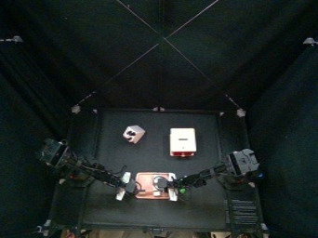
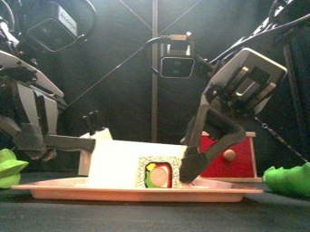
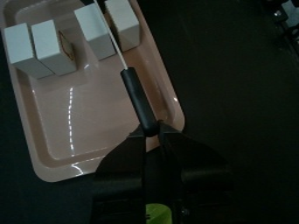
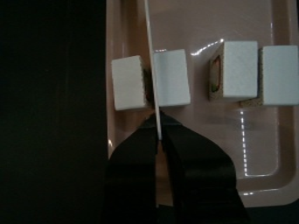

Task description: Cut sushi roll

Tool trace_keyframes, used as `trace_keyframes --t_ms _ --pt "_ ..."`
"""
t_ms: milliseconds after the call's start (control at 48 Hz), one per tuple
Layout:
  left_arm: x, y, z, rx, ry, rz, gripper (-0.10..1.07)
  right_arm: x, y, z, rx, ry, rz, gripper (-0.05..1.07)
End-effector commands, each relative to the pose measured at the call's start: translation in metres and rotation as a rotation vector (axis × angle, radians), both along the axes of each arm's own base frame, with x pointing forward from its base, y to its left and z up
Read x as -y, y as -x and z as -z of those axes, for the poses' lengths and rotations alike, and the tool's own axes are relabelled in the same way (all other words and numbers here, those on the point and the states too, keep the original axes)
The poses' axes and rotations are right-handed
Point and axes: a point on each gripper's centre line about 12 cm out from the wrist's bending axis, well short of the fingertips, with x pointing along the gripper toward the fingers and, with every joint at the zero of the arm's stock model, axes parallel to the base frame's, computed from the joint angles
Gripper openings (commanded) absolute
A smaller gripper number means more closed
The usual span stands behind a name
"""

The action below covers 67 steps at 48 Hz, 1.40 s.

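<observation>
The sushi roll (image 4: 172, 77) lies on a pink tray (image 1: 152, 186) as several white pieces set apart by gaps. Its cut end shows in the front view (image 2: 159, 171). My right gripper (image 4: 158, 142) is shut on a knife (image 4: 152, 61). The blade stands in the gap between two pieces at one end of the row. My left gripper (image 3: 146, 144) is shut on a black-handled utensil (image 3: 135, 87). Its thin metal shaft reaches the pieces (image 3: 96, 31) at the other end. In the top view both grippers, left (image 1: 125, 185) and right (image 1: 174, 185), hang over the tray.
A red and white box (image 1: 183, 141) and a small white object (image 1: 130, 135) stand behind the tray. The box also shows in the front view (image 2: 238, 156). Green shapes sit at the left (image 2: 10, 169) and right (image 2: 288, 178) edges of the front view.
</observation>
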Motion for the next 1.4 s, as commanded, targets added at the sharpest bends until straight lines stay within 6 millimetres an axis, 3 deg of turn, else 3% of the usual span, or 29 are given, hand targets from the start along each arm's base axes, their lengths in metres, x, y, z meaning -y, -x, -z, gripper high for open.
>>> trace_keyframes --t_ms 0,417,729,833,979,1062,1208,1375 --pt "0.000 0.002 -0.005 0.007 0.001 0.008 0.45 0.000 0.002 -0.013 0.009 -0.003 0.002 0.26" --pt "-0.006 -0.001 -0.010 0.033 -0.004 -0.001 0.45 0.001 0.000 -0.023 0.036 -0.010 0.007 0.26" --pt "-0.002 -0.009 -0.060 0.221 -0.007 0.064 0.45 0.012 0.002 -0.078 0.137 0.035 -0.022 0.26" --pt "-0.007 -0.007 -0.086 0.311 -0.014 0.082 0.45 0.020 0.003 -0.093 0.180 0.059 -0.028 0.26" --pt "-0.013 0.008 -0.130 0.474 -0.022 0.111 0.45 0.034 0.005 -0.107 0.226 0.077 -0.014 0.27" --pt "-0.017 0.020 -0.145 0.550 -0.022 0.123 0.45 0.036 0.004 -0.108 0.259 0.065 -0.010 0.27" --pt "-0.026 0.044 -0.141 0.662 0.005 0.119 0.45 0.038 0.006 -0.104 0.305 0.043 -0.006 0.28" --pt "-0.034 0.058 -0.141 0.793 0.058 0.081 0.45 0.044 0.007 -0.107 0.351 0.017 0.018 0.31"
